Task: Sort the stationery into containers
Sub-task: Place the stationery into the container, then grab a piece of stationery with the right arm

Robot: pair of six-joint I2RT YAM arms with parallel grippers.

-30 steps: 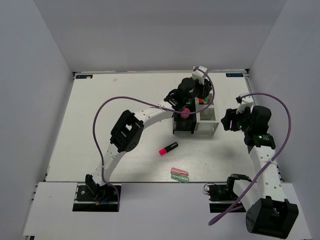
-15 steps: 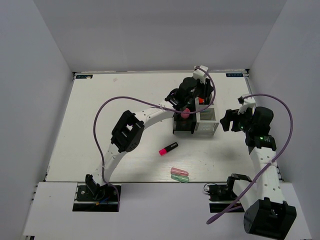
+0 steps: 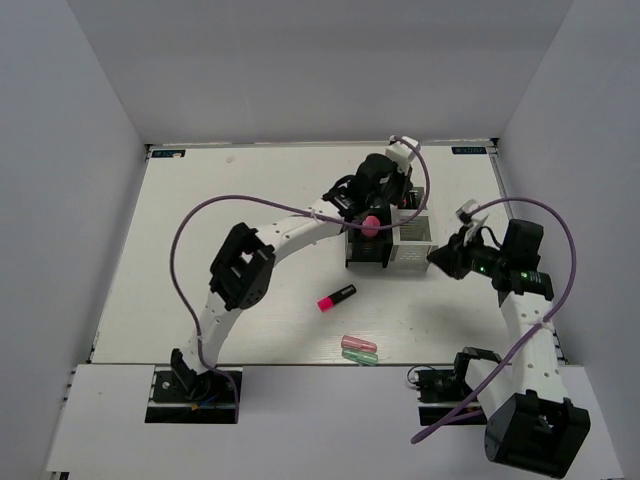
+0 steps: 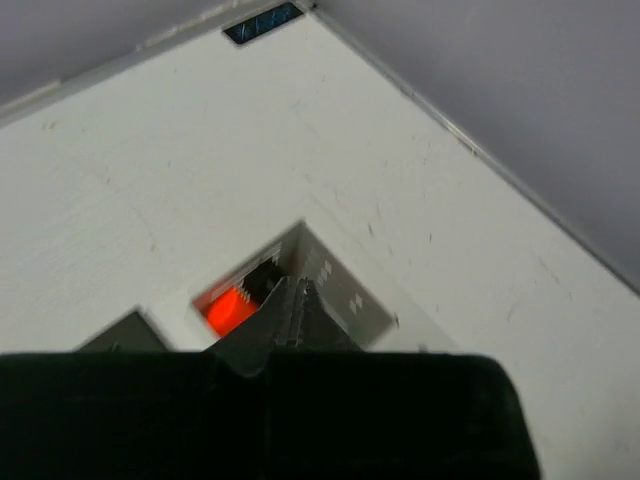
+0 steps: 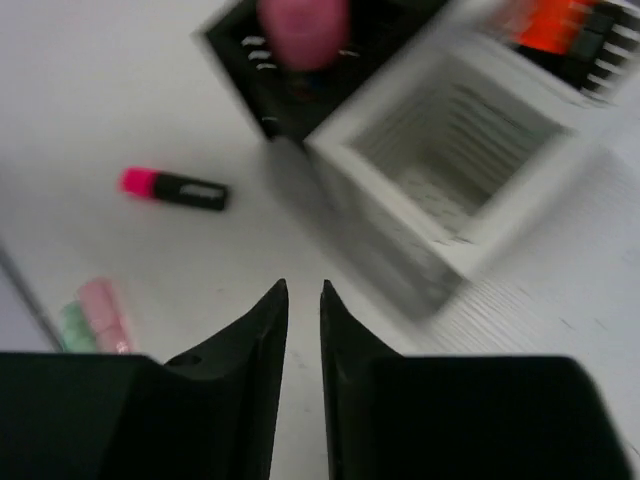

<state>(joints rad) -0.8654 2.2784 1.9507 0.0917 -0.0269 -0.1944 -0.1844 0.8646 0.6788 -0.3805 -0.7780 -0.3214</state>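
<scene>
Two containers stand side by side mid-table, a black mesh bin (image 3: pixel 366 252) and a white bin (image 3: pixel 411 248). A pink translucent piece (image 3: pixel 370 224) rests at the black bin's top. My left gripper (image 4: pixel 295 285) hovers over the white bin (image 4: pixel 345 300), shut and empty, with an orange marker cap (image 4: pixel 224 310) inside below it. My right gripper (image 5: pixel 303 290) hovers just right of the white bin (image 5: pixel 450 170), shut on nothing. A pink-capped marker (image 3: pixel 337 297) and pastel pink and green pieces (image 3: pixel 359 350) lie on the table nearer the arms.
White walls enclose the table on three sides. Purple cables loop above both arms. In the right wrist view the pink-capped marker (image 5: pixel 175 188) and pastel pieces (image 5: pixel 95 312) lie left of the fingers, and orange and black pieces (image 5: pixel 560 25) show at the white bin's far end.
Both grippers have closed. The right gripper has swung left toward the white bin. The left wrist has shifted slightly over the bins.
</scene>
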